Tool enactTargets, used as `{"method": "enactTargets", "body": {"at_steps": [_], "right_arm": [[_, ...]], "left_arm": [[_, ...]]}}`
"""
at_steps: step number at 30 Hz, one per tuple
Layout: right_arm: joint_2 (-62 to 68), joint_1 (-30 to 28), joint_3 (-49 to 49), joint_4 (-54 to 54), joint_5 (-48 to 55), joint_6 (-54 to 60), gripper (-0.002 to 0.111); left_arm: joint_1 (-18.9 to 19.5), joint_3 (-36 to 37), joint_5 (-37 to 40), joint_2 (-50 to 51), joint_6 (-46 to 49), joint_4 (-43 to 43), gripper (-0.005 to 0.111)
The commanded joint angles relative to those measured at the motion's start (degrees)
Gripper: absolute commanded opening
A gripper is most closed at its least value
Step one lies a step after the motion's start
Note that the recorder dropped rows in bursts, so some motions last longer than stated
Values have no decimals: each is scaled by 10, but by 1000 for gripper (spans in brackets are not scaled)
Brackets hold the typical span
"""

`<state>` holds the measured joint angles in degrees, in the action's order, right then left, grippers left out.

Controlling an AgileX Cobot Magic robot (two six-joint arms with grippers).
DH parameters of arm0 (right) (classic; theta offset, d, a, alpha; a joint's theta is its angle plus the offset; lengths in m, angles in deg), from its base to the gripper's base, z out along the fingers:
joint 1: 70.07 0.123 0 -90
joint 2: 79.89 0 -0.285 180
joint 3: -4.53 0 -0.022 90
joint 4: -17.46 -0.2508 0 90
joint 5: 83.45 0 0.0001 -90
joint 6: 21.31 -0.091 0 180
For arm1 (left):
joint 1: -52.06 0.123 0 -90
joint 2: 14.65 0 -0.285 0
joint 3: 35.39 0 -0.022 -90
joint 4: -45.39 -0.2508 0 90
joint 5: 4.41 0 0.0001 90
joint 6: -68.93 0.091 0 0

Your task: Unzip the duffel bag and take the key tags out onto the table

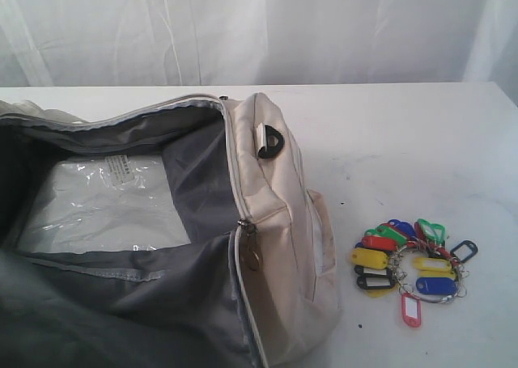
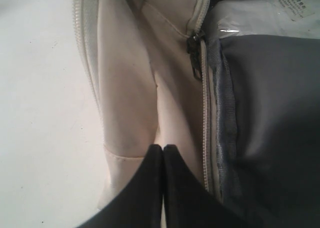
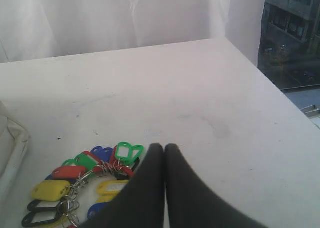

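Two claws show, each only in its own wrist view, and both have their dark fingers pressed together with nothing between them. The left claw (image 2: 163,152) points nearly level at the cream end panel of the duffel bag (image 1: 279,222), with its tips over the fabric just beside the zip track. Whether they touch the cloth cannot be told. A dark metal zipper pull (image 2: 194,50) hangs on that track beyond the tips, and the grey lining (image 2: 275,112) falls away on the far side of it. The right claw (image 3: 164,149) is angled low over the worktop (image 1: 405,141) and aimed toward its far right corner. Its tips are over bare surface just beside the key tags (image 1: 409,263), not touching them as far as can be seen. The bag fills the near left part of the worktop and runs off the picture. Its main opening gapes wide, with a clear plastic packet (image 1: 105,202) lying flat on the bottom inside. A black plastic loop (image 1: 271,141) sits on the bag's end, toward the far edge. The key tags lie outside the bag in a loose bunch of red, yellow, blue, green and black on metal rings. They are on the near right part of the worktop, near the bag's end but apart from it, and short of the right edge. A white curtain (image 1: 243,28) hangs behind the far edge.
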<state>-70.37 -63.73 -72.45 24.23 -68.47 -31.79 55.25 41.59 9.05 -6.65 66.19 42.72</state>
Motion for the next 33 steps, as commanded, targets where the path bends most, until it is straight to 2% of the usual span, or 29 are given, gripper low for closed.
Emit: {"method": "enactTargets", "body": {"at_steps": [1,11,33], "right_arm": [[-2,-5,-2,6,0,-2,0],[-17,-5,-2,7,45,-2,0],[-17,-5,-2,8,52,28,0]], "left_arm": [[1,2,1,-2,-1,4,0],[1,2,1,-2,-1,4,0],[1,2,0,-2,-1,4,0]]}}
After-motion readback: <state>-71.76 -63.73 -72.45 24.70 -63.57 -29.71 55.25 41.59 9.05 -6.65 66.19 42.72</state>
